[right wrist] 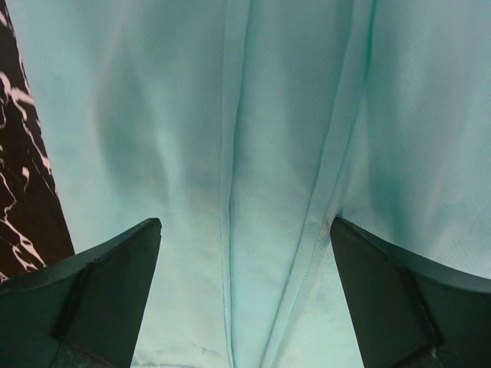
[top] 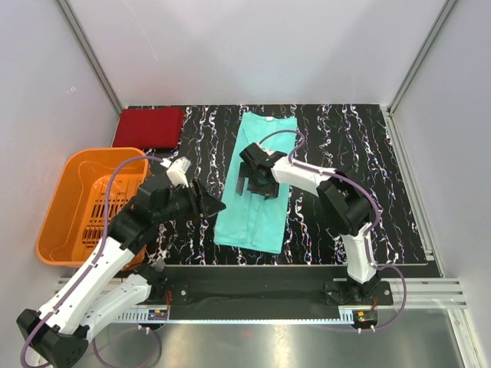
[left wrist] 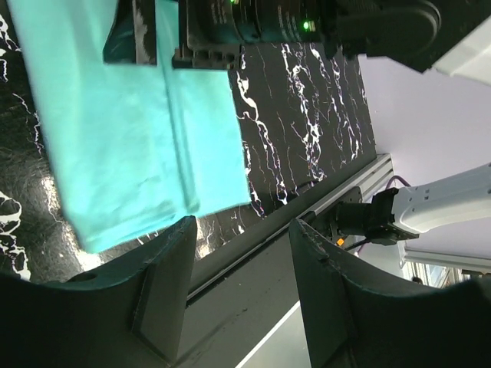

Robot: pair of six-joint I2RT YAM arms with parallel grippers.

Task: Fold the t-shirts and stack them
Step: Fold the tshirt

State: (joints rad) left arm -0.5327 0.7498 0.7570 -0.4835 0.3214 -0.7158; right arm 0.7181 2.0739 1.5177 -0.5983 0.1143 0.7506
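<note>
The light teal-green t-shirt lies on the black marbled mat, folded lengthwise into a long strip with the collar at the far end. It also shows in the left wrist view and fills the right wrist view. The dark red t-shirt lies folded at the back left corner. My right gripper is open, its fingers spread just above the middle of the teal shirt over its folded seams. My left gripper is open and empty beside the shirt's left edge, near its lower end.
An orange slatted basket stands at the left beside the left arm. The mat ends at an aluminium rail along the near side. White walls close in the back and both sides.
</note>
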